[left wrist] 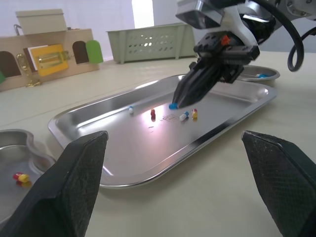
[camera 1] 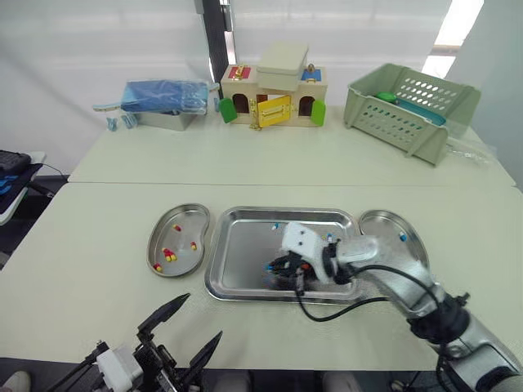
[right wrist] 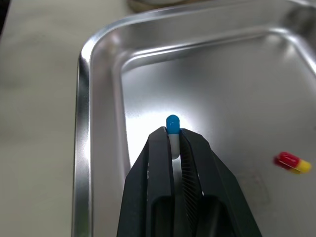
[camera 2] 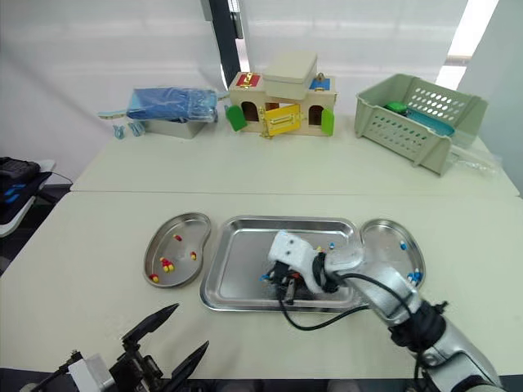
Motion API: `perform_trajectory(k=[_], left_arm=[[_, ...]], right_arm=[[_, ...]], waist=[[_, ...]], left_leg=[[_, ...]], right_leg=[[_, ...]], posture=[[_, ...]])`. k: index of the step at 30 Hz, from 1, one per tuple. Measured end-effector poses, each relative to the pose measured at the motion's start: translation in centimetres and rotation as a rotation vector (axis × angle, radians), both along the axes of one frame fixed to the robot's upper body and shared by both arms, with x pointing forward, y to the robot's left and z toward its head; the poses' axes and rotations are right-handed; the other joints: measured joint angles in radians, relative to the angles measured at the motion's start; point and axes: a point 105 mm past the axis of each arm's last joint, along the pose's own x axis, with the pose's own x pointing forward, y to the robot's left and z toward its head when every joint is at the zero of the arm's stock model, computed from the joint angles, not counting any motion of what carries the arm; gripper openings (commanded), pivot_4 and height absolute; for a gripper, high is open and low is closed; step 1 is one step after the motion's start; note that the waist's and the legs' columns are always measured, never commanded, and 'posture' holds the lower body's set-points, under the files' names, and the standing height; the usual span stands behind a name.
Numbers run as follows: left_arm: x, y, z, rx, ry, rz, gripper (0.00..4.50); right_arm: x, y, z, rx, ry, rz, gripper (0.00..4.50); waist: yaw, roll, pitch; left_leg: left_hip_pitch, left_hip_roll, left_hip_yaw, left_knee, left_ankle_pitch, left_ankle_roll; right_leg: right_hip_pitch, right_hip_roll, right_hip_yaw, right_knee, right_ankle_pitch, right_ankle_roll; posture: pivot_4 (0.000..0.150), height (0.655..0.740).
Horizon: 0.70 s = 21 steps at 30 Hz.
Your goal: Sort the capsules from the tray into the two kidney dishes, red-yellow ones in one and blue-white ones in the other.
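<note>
The right end effector (right wrist: 174, 140) is pinching a blue-white capsule (right wrist: 172, 122) low over the floor of the steel tray (camera 1: 237, 253), near the tray's middle; I cannot tell whether the capsule is touching the metal. The fingers are gripping only the white half at their very tips, with the blue cap sticking out beyond them. That looks like the weak point: a smooth, rounded capsule held this far out is liable to slip or squirt free as the arm lifts and swings, and it would then roll back among the others or bounce onto the counter (camera 1: 98, 286). Squeezing harder to prevent that is likely to dent the shell. The black cable (camera 1: 331, 317) looping from that arm is hanging just over the tray's front rim and could drag on it during the carry. The left end effector (camera 1: 196, 320) is hovering spread wide and empty near the counter's front edge. The left kidney dish (camera 1: 184, 216) is holding several red-yellow capsules (camera 1: 167, 255), and the right kidney dish (camera 1: 391, 224) is holding a few blue-white ones, so the pinched capsule belongs on the right. A few capsules of both colours are lying loose in the tray, among them a red-yellow one (right wrist: 292, 163) near the fingers.
</note>
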Motion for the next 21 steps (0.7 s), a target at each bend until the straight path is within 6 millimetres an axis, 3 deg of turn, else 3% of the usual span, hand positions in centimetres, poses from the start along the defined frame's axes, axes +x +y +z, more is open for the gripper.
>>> perform_trajectory(k=[4, 6, 8, 12, 15, 21], left_arm=[[-0.1, -1.0, 0.1, 0.008, -0.009, -0.084, 4.50], [-0.1, -1.7, 0.2, 0.019, -0.017, -0.151, 4.50], [0.1, -2.1, 0.3, 0.027, -0.031, -0.197, 4.50], [0.5, -2.8, 0.6, 0.026, -0.064, -0.274, 4.50], [0.5, -3.0, 0.6, 0.024, -0.067, -0.311, 4.50], [0.5, -3.0, 0.1, 0.029, -0.056, -0.336, 4.50]], right_arm=[[0.1, -5.5, 0.9, -0.009, 0.010, -0.095, 0.01], [-0.2, -9.8, 0.9, -0.036, 0.042, -0.192, 0.01], [-0.4, -12.8, 1.3, -0.048, 0.050, -0.269, 0.01], [-0.8, -18.7, 0.7, -0.078, 0.079, -0.455, 0.01], [-0.9, -20.4, -0.3, -0.086, 0.095, -0.516, 0.01], [-0.6, -21.0, -0.5, -0.098, 0.053, -0.557, 0.01]], waist=[[0.005, 0.000, 0.000], [0.006, 0.000, 0.000], [0.004, 0.000, 0.000], [-0.003, -0.001, 0.000], [-0.008, 0.000, 0.000], [-0.004, 0.000, 0.000]], left_leg=[[0.000, 0.000, 0.000, 0.000, 0.000, 0.000], [0.000, 0.000, 0.001, 0.000, 0.000, 0.000], [0.000, 0.000, 0.002, 0.000, 0.000, 0.000], [0.004, 0.001, 0.003, 0.000, 0.000, 0.000], [0.004, 0.001, 0.004, 0.000, 0.000, 0.000], [0.004, 0.001, 0.003, 0.000, 0.000, 0.000]], right_leg=[[0.001, 0.000, 0.000, -0.001, 0.000, 0.000], [0.001, 0.000, 0.000, -0.001, 0.000, 0.000], [0.001, 0.000, 0.000, 0.000, 0.000, 0.000], [0.004, 0.000, 0.001, 0.000, 0.000, 0.000], [0.005, 0.000, 0.002, 0.000, 0.000, 0.000], [0.005, 0.000, 0.001, -0.001, 0.000, 0.000]], posture=[[0.150, 0.7400], [0.150, 0.7400], [0.150, 0.7400], [0.150, 0.7400], [0.150, 0.7400], [0.150, 0.7400]])
